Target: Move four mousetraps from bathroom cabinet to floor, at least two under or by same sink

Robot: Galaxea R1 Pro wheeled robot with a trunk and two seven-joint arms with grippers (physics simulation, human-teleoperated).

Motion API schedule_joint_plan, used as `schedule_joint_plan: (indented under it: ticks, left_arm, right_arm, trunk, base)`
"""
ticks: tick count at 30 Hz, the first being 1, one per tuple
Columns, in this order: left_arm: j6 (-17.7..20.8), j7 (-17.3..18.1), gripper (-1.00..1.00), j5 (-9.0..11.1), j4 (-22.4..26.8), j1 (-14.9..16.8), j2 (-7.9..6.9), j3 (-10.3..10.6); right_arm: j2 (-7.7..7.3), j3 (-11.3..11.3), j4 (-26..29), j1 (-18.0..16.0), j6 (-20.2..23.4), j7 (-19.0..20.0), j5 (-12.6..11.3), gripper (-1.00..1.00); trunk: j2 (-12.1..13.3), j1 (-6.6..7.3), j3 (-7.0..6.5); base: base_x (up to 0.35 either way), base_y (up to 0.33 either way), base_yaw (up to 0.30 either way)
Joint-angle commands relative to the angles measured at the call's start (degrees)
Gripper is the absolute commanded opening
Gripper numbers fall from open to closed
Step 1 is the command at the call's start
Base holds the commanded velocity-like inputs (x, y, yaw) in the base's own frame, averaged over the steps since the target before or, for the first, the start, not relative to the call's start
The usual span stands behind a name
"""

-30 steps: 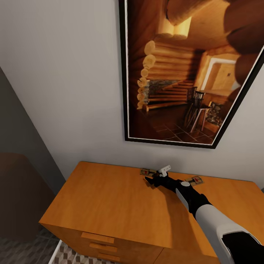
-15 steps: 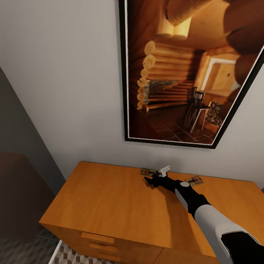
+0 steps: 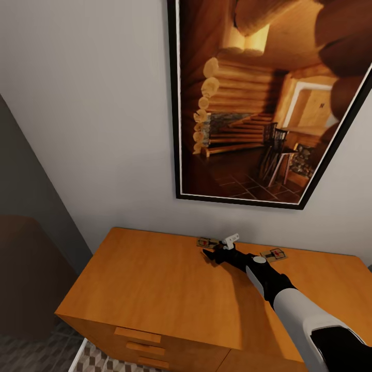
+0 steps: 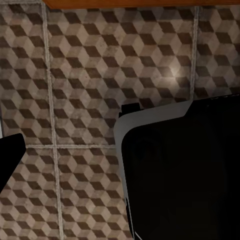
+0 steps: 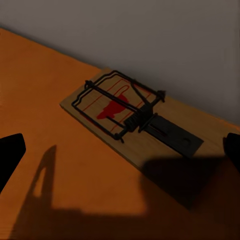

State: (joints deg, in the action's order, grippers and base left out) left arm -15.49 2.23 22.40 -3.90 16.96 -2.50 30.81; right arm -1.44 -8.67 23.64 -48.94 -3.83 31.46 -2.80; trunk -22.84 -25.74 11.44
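Two mousetraps lie on the orange-brown cabinet (image 3: 155,279) top, close to the wall: the left mousetrap (image 3: 206,242) and the right mousetrap (image 3: 275,253). My right gripper (image 3: 211,252) hovers low just in front of the left one, open. In the right wrist view this mousetrap (image 5: 131,116) is a small wooden board with dark wire and a red mark, lying between and ahead of my spread fingertips (image 5: 10,155); nothing is held. The left wrist view looks down on the cube-patterned bathroom floor (image 4: 75,75), with one finger (image 4: 7,157) at the picture's edge.
A large framed picture (image 3: 268,103) hangs on the white wall above the cabinet. Drawer handles (image 3: 137,335) show on the cabinet's front. A dark brown shape (image 3: 26,274) stands to the cabinet's left. The robot's own black and white body (image 4: 185,170) covers part of the floor.
My right gripper has crept slightly toward the left mousetrap. Nothing else has visibly moved.
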Motion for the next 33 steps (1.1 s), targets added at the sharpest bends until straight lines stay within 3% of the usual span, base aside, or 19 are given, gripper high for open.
schedule_joint_plan:
  ticks: [1,18,33]
  left_arm:
    - [-0.36,0.24,1.0,0.55,-0.23,0.09,0.04,0.48]
    - [-0.34,0.24,1.0,0.55,-0.23,0.09,0.04,0.48]
    - [-0.34,0.24,1.0,0.54,-0.23,0.09,0.04,0.48]
  right_arm:
    - [0.15,-0.73,-0.44,-0.02,-0.3,0.09,0.42,1.0]
    - [2.58,-0.74,-2.23,-0.02,-0.31,0.09,0.6,1.0]
    - [1.43,-0.65,-2.55,-0.02,-2.35,0.09,0.7,1.0]
  trunk:
    - [-0.08,-0.04,0.12]
    - [-0.08,-0.04,0.12]
    - [-0.08,-0.04,0.12]
  base:
    - [0.0,0.0,0.0]
    - [0.0,0.0,0.0]
    - [0.0,0.0,0.0]
